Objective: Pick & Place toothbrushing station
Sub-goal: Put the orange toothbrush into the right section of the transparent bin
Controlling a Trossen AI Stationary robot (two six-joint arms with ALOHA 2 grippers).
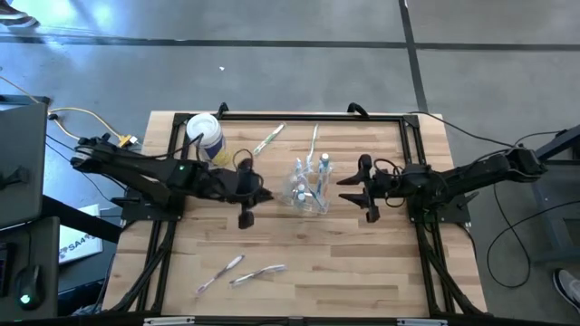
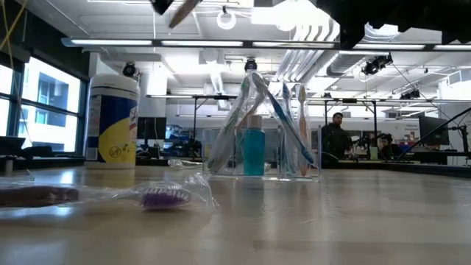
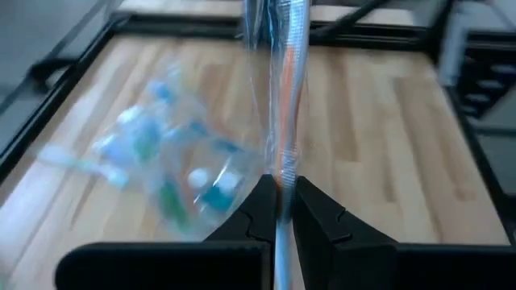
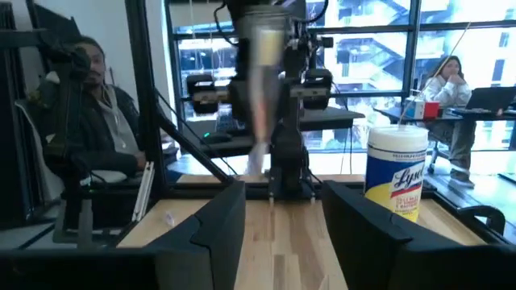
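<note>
Left wrist view: left gripper pinching wrapped toothbrush nr station.

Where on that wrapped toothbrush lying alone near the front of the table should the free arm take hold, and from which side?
Grip the wrapped toothbrush at mid-handle, coming straight down from above. It lies flat on the wood, long and thin, so close across its narrow width. The right tool, open and empty, is free; the left tool is shut on another wrapped toothbrush.
</note>
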